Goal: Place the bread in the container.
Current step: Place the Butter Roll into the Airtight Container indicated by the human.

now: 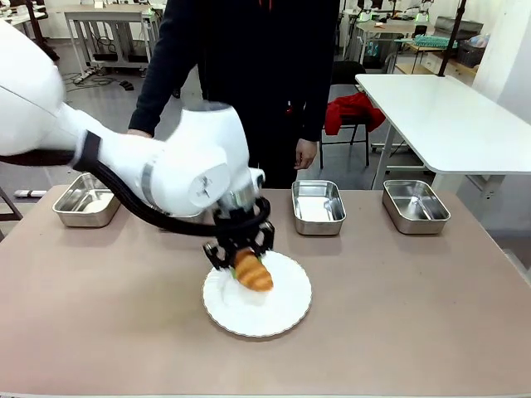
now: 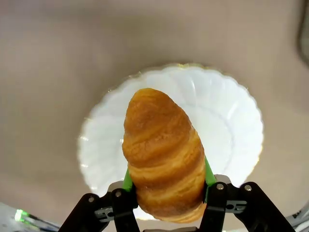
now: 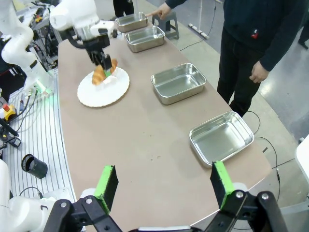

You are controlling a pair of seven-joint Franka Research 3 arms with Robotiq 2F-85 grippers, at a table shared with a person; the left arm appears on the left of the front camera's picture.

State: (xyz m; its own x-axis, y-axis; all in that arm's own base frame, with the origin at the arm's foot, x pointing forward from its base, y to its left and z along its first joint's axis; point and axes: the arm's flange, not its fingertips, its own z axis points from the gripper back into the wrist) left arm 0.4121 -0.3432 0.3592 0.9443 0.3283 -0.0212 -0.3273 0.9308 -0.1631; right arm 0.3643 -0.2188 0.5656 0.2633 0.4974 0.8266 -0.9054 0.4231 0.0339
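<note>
The bread (image 1: 252, 272) is a golden-brown croissant, and my left gripper (image 1: 241, 264) is shut on it over the round white plate (image 1: 274, 313). In the left wrist view the green pads (image 2: 208, 174) press both sides of the croissant (image 2: 163, 159), with the plate (image 2: 227, 125) below it. Whether its lower end still touches the plate I cannot tell. Steel containers (image 1: 318, 207) (image 1: 415, 206) (image 1: 85, 201) line the far edge; another is mostly hidden behind my left arm. My right gripper (image 3: 164, 181) hangs open with nothing in it, high over the table's right end.
A person in dark clothes stands at the far side, one hand (image 1: 306, 153) hanging by the middle pan, the other (image 3: 161, 9) near the leftmost pans (image 3: 131, 21). A white side table (image 1: 448, 116) stands at the back right. Bare tabletop (image 1: 398, 315) lies right of the plate.
</note>
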